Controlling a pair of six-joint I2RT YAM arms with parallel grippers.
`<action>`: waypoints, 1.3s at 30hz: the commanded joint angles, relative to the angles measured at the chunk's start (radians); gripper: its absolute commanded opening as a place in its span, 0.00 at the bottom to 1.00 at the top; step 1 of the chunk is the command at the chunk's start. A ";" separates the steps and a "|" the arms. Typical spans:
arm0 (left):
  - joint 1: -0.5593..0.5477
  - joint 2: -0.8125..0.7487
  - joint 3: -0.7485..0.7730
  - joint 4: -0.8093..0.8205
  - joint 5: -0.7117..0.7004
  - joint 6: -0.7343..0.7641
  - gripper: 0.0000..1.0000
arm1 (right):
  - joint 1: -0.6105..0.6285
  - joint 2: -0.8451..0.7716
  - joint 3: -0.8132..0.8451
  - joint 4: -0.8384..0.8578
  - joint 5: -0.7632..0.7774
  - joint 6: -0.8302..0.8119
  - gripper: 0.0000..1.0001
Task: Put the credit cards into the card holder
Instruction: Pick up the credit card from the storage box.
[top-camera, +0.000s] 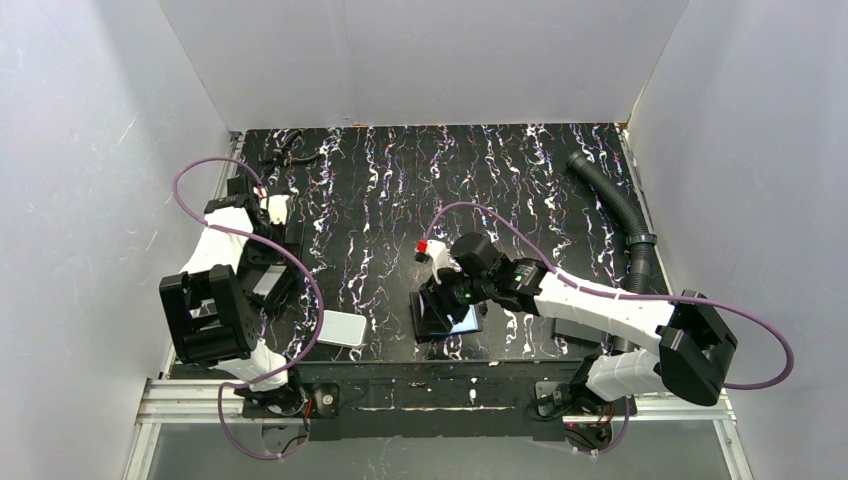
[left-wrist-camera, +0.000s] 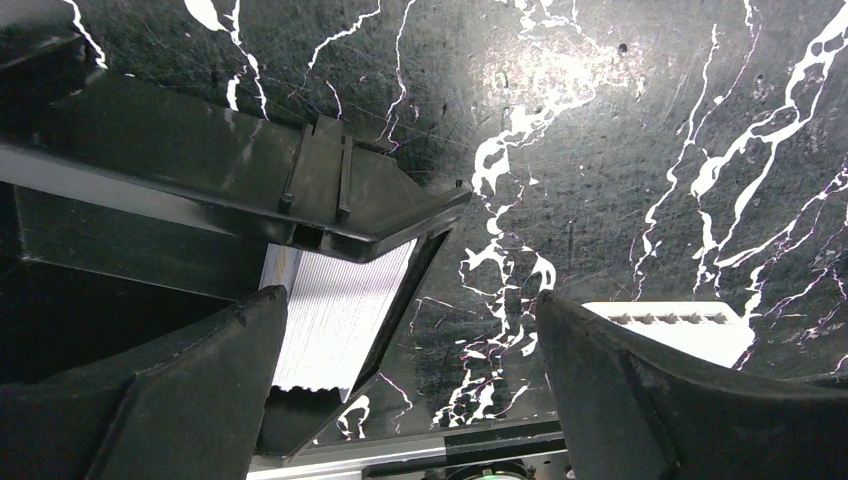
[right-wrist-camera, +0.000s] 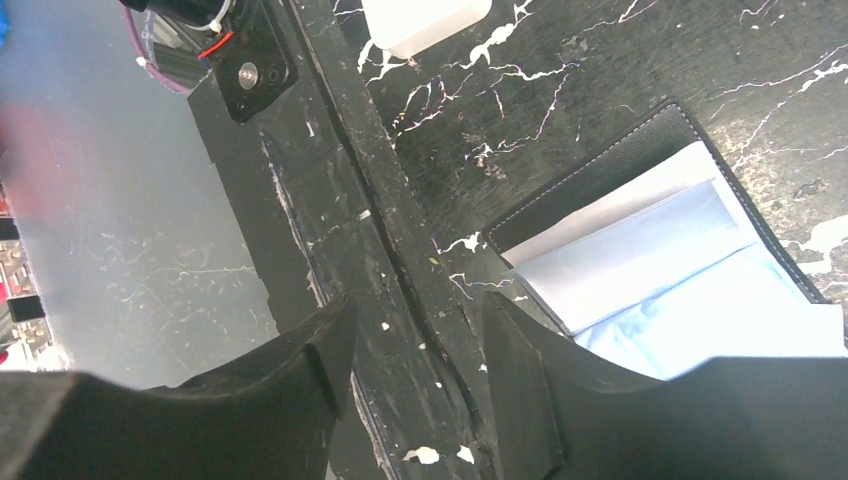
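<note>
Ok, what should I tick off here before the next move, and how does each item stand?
1. Card holder lies open with its pockets showing: ok.
2. Right hand is open with nothing between its fingers: ok.
3. Left hand is open and empty: ok.
4. Credit cards are lined up between the left fingers: not ok. They sit in the black tray, off toward one finger.
5. Whether a card is already inside the holder: cannot tell.
6. White slab lies apart from the cards: ok.
</note>
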 joint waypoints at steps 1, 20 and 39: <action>0.007 0.012 -0.026 0.023 -0.001 -0.010 0.94 | -0.009 -0.011 0.019 0.025 0.015 0.004 0.59; 0.006 0.031 -0.027 0.028 0.035 -0.033 0.89 | -0.031 -0.001 0.029 0.025 -0.012 0.002 0.61; 0.005 -0.032 -0.051 0.022 0.051 -0.041 0.46 | -0.031 -0.015 0.024 0.022 -0.014 0.001 0.61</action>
